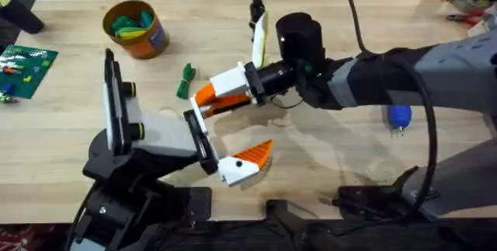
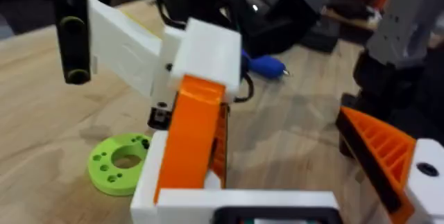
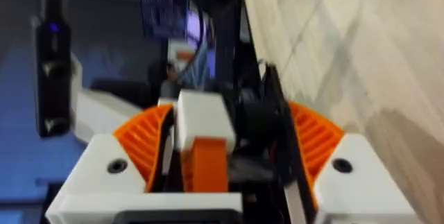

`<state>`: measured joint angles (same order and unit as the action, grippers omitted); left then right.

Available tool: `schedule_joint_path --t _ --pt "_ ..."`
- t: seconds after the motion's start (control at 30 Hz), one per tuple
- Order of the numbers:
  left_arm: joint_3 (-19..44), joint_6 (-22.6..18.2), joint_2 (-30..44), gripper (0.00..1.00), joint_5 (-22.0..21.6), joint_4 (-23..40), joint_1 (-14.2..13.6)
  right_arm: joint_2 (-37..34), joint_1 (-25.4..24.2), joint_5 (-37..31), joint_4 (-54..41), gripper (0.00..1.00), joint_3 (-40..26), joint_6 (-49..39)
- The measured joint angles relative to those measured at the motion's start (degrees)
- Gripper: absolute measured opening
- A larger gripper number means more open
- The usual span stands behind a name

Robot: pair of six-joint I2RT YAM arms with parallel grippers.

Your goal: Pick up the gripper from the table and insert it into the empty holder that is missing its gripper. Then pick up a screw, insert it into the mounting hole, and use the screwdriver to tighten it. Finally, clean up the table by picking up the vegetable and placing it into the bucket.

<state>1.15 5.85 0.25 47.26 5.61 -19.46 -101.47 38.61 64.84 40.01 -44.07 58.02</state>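
Gripper piece (image 1: 210,95) — white body, orange ribbed pad — seated in the left tool's holder. Left wrist: the left tool (image 2: 298,158) gapes wide, empty. Right wrist: the pads (image 3: 316,137) stand apart around the piece's white block; probably rigid, light plastic (perhaps slick) — best gripped by that block.

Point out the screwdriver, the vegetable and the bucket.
screwdriver (image 1: 399,116), overhead view, blue handle.
vegetable (image 1: 185,81), overhead view, middle of the green body.
bucket (image 1: 152,43), overhead view, orange outer wall.
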Motion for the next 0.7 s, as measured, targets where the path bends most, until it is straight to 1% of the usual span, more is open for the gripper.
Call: schedule_joint_path --t 0.07,0.1,0.13,0.27,0.37,0.57,0.7 --pt "-0.1 -0.5 0.0 0.993 1.5 0.0 -0.1 -0.4 -0.6 1.2 -0.3 0.919 0.1 -0.1" --pt "-0.1 -0.9 0.0 0.993 2.1 0.0 -0.2 -0.6 -1.0 1.7 -0.5 0.971 0.1 -0.2" --pt "-0.2 -1.0 0.0 0.993 2.7 -0.1 -0.2 -0.8 -1.4 2.2 -0.5 0.986 0.2 -0.2" --pt "-0.3 -1.8 0.0 0.993 5.7 0.0 -1.0 -1.1 -3.8 3.9 -0.7 0.993 0.3 -0.2" --pt "-0.3 -2.3 0.0 0.993 6.8 0.0 -1.1 -1.1 -6.0 5.0 -0.7 0.993 0.4 -0.2" --pt "-0.3 -2.4 0.0 0.993 7.4 0.0 -1.1 -1.1 -8.9 6.2 -0.6 0.993 3.1 0.1" --pt "-0.3 -2.4 0.0 0.993 7.6 0.0 -1.1 -0.6 -11.8 6.8 -0.7 0.993 6.0 0.3"
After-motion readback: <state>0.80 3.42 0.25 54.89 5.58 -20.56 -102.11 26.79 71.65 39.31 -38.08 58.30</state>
